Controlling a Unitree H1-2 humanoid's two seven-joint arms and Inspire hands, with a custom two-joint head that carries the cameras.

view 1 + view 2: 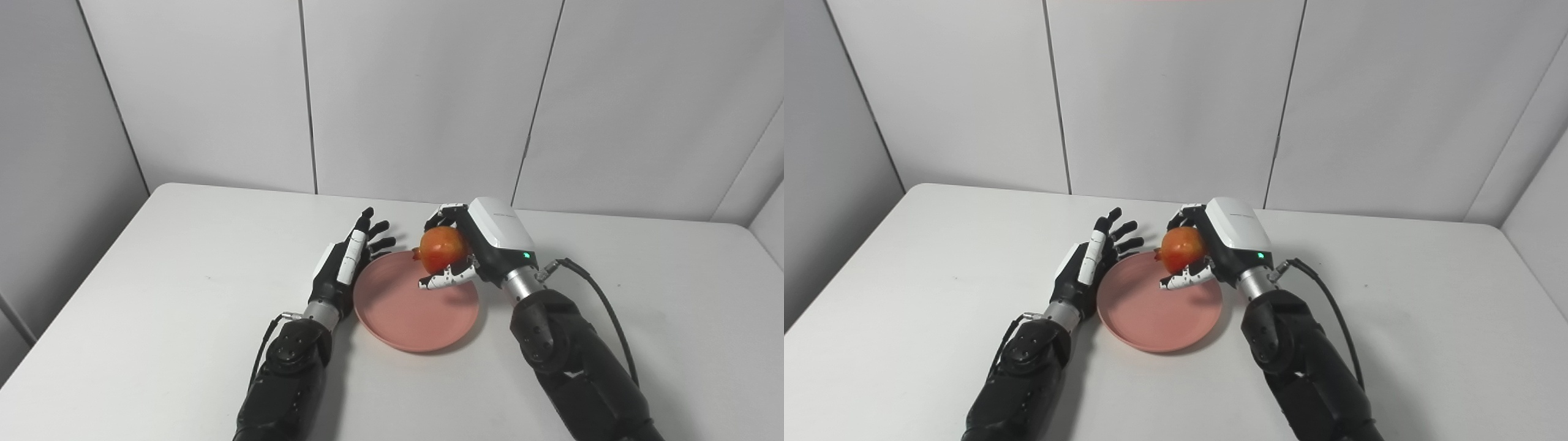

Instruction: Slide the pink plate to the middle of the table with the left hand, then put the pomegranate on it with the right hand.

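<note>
The pink plate (413,309) lies on the white table near its middle. My right hand (474,245) is shut on the red-orange pomegranate (442,249) and holds it above the plate's far right part. My left hand (349,260) is open with its fingers spread, standing edge-on against the plate's left rim; I cannot tell if it touches the rim. The same scene shows in the right eye view, with the pomegranate (1183,248) over the plate (1154,312).
The white table (153,294) ends at grey wall panels behind. A black cable (603,300) loops off my right wrist over the table.
</note>
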